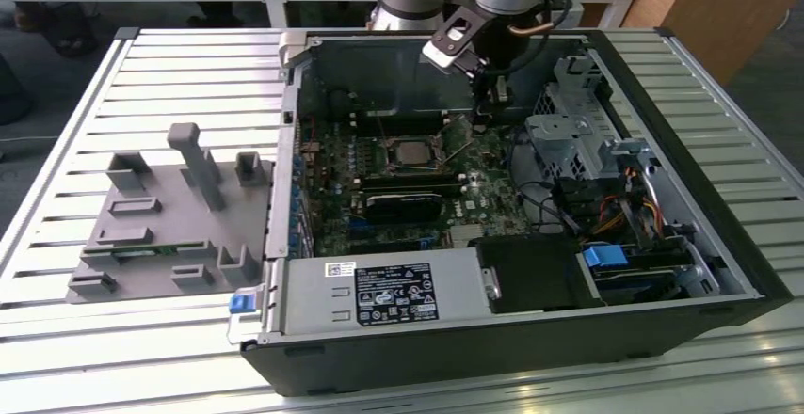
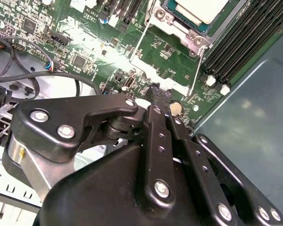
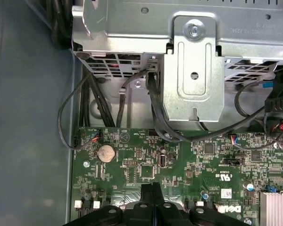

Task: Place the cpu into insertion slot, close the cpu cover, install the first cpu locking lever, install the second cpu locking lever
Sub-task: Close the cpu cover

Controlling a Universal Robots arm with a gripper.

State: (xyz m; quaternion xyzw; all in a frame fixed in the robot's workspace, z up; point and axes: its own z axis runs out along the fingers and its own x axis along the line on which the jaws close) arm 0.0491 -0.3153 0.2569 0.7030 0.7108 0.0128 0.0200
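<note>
Spreading across most of the exterior view, a slatted desk [image 1: 151, 75] is seen carrying an open computer case [image 1: 503, 362] and, toward the exterior view's left, a grey fixture [image 1: 164, 216]. A green circuit board [image 1: 484, 193] is laid flat inside the case.

The claw [image 1: 488, 113] is held low over the board, near the insertion slot [image 1: 387, 158] but apart from it, on the exterior view's right of it. In both wrist views the claw [image 2: 156, 92] [image 3: 151, 188] is shown with its fingers pressed together, and nothing is seen between them.

The cpu [image 2: 200, 7] is already seated in the slot, so the first step is judged done. The cpu cover [image 2: 179, 27] appears to be lying down around the chip's pale face, though this cannot be told for certain.

A locking lever [image 2: 142, 36] and a second locking lever [image 2: 201, 70] are seen as thin silvery wires angled out away from the socket. Both are judged unlatched, so the two lever steps are left to do.
</note>
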